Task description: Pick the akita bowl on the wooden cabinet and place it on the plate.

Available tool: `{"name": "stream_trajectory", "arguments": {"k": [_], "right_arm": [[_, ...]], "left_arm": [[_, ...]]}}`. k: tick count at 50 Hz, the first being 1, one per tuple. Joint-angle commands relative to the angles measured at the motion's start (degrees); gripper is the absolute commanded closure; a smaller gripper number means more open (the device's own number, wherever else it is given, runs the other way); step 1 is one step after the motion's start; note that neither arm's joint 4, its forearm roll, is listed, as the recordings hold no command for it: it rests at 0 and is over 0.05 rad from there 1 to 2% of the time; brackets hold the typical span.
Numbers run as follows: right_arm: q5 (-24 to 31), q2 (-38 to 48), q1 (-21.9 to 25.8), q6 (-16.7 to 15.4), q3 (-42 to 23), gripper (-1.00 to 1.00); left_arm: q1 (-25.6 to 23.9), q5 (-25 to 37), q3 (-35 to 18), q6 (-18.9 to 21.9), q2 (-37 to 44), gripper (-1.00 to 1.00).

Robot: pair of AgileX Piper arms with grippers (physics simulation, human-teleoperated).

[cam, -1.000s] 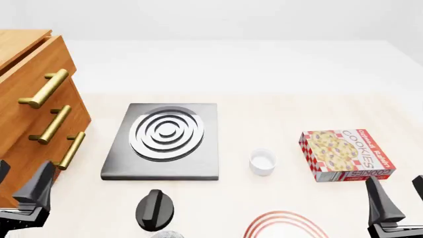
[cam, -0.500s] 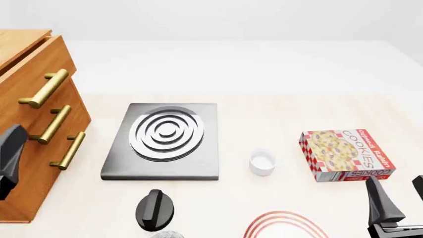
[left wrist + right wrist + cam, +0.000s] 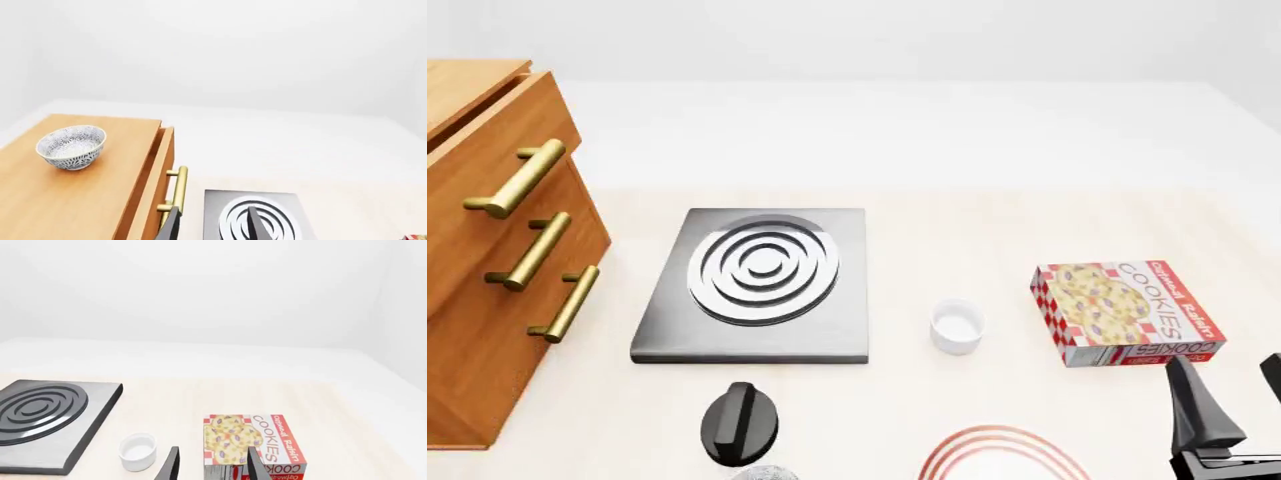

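The round akita bowl with a fine grey-and-white speckled pattern is being shown upright on the flat top of the tall orange-brown wooden cabinet, well back from the cabinet's front edge; its hollow is being seen with nothing in it. The small plain white cup is likewise being seen with nothing in it, standing on the pale wooden surface between the grey square stove with silver rings and the red-and-white checked cookie box. The round white plate with thin red concentric rings is being cut off by the near edge of the front view, with nothing visible on the part shown. A black knob-shaped object is lying near the stove's near edge.

In the front view the cabinet's three brass bar handles are being displayed on its drawer fronts.

The left pincer is being held raised at about the cabinet top's height, its dark fingers spread and pinching nothing, apart from the bowl. The right pincer is being held low over the surface just before the cookie box, fingers spread and pinching nothing.
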Motion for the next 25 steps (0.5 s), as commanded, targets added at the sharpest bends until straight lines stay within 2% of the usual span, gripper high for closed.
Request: {"name": "stream_trajectory", "arguments": {"k": [1, 2, 7, 8, 25], "right_arm": [[0.04, 0.01, -0.01, 0.0, -0.04, -1.0], [0.04, 0.01, 0.0, 0.0, -0.04, -1.0], [0.04, 0.0, -0.01, 0.0, -0.04, -1.0], [0.04, 0.0, 0.0, 0.01, -0.04, -1.0], [0.03, 0.0, 0.01, 0.01, -0.04, -1.0]], "left_arm": [[2.78, 3.07, -8.14, -2.4, 5.81, -1.0], [3.03, 5.51, -10.75, -4.1, 7.23, -1.0], [4.88, 7.02, -13.65, -6.06, 9.28, -1.0], [9.95, 7.39, -18.83, -8.33, 12.94, -1.0], [13.94, 5.6, -18.7, -11.89, 16.2, -1.0]]}}
